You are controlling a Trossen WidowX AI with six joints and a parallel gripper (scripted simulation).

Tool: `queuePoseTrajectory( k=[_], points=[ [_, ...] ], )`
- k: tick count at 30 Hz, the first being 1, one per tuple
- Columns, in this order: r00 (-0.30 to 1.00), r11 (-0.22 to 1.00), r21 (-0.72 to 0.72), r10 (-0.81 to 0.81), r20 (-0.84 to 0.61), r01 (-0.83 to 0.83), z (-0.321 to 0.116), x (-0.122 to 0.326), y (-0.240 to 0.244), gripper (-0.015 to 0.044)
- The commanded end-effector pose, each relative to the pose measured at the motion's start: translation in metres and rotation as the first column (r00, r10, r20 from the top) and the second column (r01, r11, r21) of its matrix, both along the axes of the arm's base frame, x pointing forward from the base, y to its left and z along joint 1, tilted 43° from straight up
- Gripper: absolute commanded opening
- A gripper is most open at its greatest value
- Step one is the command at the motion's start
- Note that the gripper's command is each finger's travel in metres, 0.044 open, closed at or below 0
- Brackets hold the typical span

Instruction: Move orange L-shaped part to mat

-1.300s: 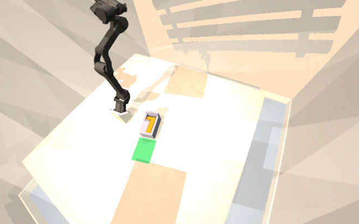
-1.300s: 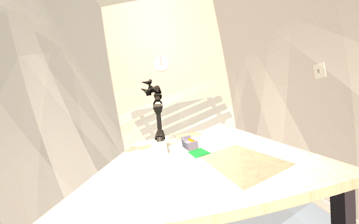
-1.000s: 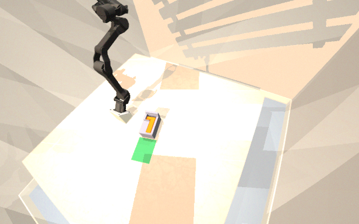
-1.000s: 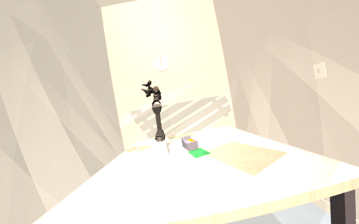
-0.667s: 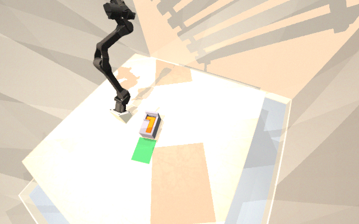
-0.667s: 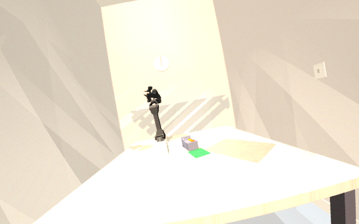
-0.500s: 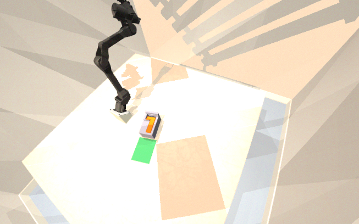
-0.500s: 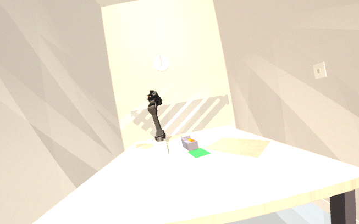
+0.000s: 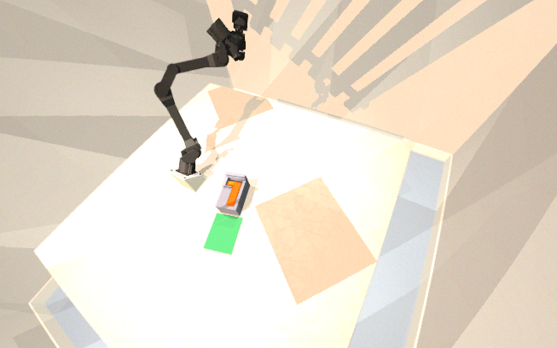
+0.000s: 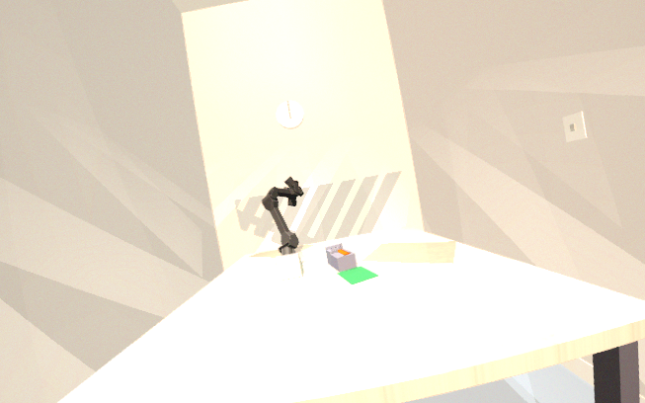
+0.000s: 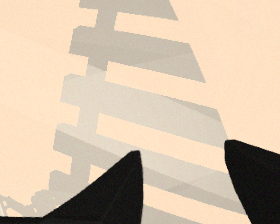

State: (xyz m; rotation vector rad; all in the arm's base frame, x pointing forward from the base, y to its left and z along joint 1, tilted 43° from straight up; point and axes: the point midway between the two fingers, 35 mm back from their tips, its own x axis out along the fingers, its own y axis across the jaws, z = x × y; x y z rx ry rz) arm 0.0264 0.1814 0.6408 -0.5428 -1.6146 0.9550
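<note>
The orange L-shaped part (image 9: 232,199) (image 10: 343,252) lies in the pocket of the grey tray (image 9: 223,201) (image 10: 343,264). It looks level, with its wide L-shaped end toward the tray's far end, away from the mat. The green mat (image 9: 223,237) (image 10: 358,276) lies flat beside the tray's near end, with nothing on it. My gripper (image 11: 183,155) is partly open, with a clear gap and nothing between its fingers in the wrist view. It is raised high, far from the tray; its fingers are too small to make out in the top and exterior views.
The arm's base (image 9: 187,167) stands on the table to the left of the tray. A low raised wall (image 9: 235,175) stands at the tray's far end. The wrist view shows only a sunlit surface with shadow bars, and no tray or part.
</note>
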Motion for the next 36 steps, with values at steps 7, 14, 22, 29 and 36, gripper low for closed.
queuePoseTrajectory(
  k=[7, 14, 22, 29, 36],
  points=[
    [0.875, 0.918, -0.314, -0.345, -0.340, 0.240, -0.078, 0.148, 0.037, 0.0180],
    [0.640, 0.797, -0.525, -0.575, -0.510, 0.297, -0.155, 0.244, 0.016, 0.0180],
    [0.242, 0.668, -0.718, -0.742, -0.625, 0.193, -0.261, 0.315, -0.042, 0.0180],
    [-0.186, 0.628, -0.778, -0.764, -0.618, 0.003, -0.360, 0.333, -0.116, 0.0180],
    [-0.599, 0.696, -0.687, -0.646, -0.474, -0.207, -0.446, 0.300, -0.185, 0.0180]
  ],
)
